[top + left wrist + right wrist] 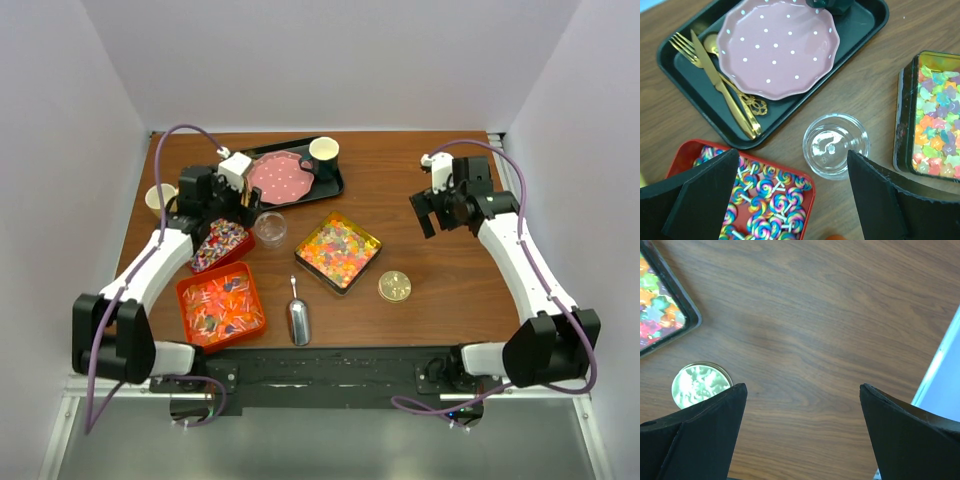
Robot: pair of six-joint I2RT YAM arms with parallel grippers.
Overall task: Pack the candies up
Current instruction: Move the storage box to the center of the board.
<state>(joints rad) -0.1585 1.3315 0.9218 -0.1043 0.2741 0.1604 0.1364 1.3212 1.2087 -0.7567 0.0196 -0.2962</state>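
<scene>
Arms (150, 265) stretch forward; left end effector (792, 160), right end effector (802, 387) both gape.

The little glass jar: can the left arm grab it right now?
Probably yes. The left gripper hangs open close above the glass jar, and nothing lies over the jar or between them.

1. Left wrist view: the lollipop tray (790, 169) runs off the bottom edge, its near part under the fingers (705, 195); the tin (902, 120) is cut by the right edge; only a sliver of a dark cup (832, 4) shows at the top edge.
2. An orange speck (837, 236) at the bottom edge is too little to name.
3. Right wrist view: only the tin's corner shows, at the left edge; the gold lid (700, 384) is partly behind a finger (690, 440).
4. Top view: the left arm (160, 260) hides the cutlery (717, 75) and part of the lollipop tray; the orange tray's (181, 300) sweets (220, 305) are too small to tell apart.
</scene>
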